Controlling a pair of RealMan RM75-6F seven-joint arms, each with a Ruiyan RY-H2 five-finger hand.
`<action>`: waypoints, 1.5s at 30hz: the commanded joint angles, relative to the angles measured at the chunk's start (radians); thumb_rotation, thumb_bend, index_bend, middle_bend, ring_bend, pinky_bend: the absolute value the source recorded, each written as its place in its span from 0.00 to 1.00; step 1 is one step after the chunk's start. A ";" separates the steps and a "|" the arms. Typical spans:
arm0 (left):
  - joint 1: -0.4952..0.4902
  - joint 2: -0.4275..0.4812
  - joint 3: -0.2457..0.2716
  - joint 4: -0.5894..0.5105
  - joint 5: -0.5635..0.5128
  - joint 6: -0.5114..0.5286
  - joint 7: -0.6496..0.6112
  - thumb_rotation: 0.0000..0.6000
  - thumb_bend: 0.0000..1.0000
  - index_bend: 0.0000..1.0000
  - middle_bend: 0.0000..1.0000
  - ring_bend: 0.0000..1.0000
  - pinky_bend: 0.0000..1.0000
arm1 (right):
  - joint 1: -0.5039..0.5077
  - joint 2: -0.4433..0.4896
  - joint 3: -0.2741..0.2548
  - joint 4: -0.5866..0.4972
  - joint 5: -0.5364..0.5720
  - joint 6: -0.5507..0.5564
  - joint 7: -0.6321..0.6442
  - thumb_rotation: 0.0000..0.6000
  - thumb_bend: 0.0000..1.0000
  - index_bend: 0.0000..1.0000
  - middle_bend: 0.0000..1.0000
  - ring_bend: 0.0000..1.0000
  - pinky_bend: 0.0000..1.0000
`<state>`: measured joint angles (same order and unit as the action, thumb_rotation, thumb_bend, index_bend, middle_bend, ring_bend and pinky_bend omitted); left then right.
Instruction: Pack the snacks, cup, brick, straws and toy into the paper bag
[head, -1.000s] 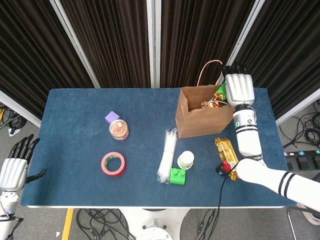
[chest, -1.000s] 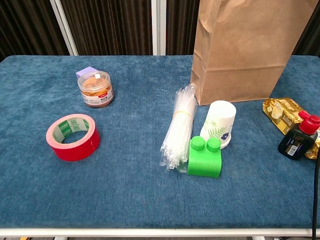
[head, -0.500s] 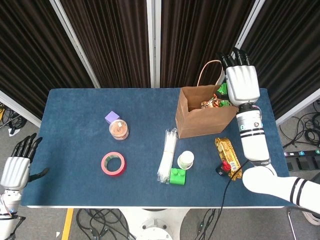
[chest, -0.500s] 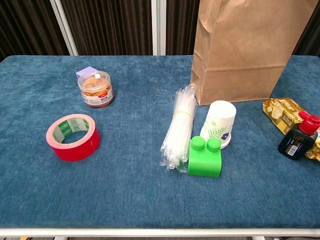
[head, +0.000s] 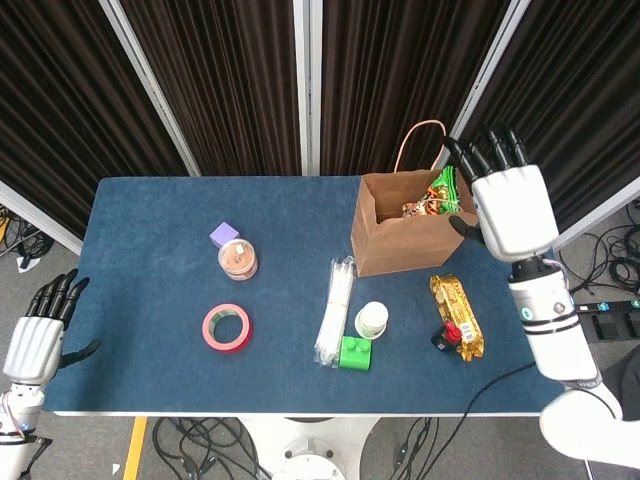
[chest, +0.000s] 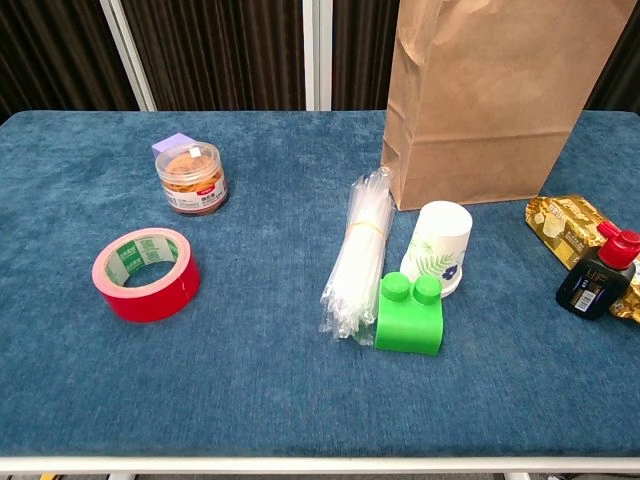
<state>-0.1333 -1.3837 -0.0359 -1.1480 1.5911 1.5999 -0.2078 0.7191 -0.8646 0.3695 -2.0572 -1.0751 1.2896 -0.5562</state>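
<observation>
On the table (chest: 250, 400), one cup (chest: 440, 245), one brick (chest: 409, 316), one straw bundle (chest: 358, 255)

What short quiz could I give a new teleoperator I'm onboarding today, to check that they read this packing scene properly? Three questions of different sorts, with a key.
1. True or false: the paper bag already has something inside it.
2. Multiple choice: what touches the green brick? A) the red tape roll B) the straw bundle C) the snack jar
3. Short answer: what does the right hand hold?

Key
1. True: colourful wrappers show in its open top in the head view.
2. B
3. Nothing; its fingers are spread beside the bag.
</observation>
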 joint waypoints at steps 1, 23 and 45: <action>0.000 0.001 0.003 -0.005 0.004 0.001 0.005 1.00 0.18 0.11 0.11 0.01 0.14 | -0.124 0.071 -0.130 -0.069 -0.174 0.026 0.037 1.00 0.00 0.15 0.25 0.11 0.14; 0.004 -0.002 0.011 -0.014 0.009 0.000 0.019 1.00 0.18 0.11 0.11 0.01 0.14 | -0.222 -0.102 -0.339 0.290 -0.525 -0.119 0.275 1.00 0.00 0.15 0.25 0.12 0.17; 0.025 -0.010 0.005 0.057 -0.019 0.002 -0.059 1.00 0.18 0.11 0.11 0.01 0.14 | -0.017 -0.507 -0.248 0.467 -0.319 -0.407 0.168 1.00 0.00 0.15 0.25 0.11 0.16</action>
<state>-0.1092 -1.3929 -0.0303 -1.0923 1.5741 1.6029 -0.2648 0.6877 -1.3533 0.1149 -1.6011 -1.4071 0.8971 -0.3755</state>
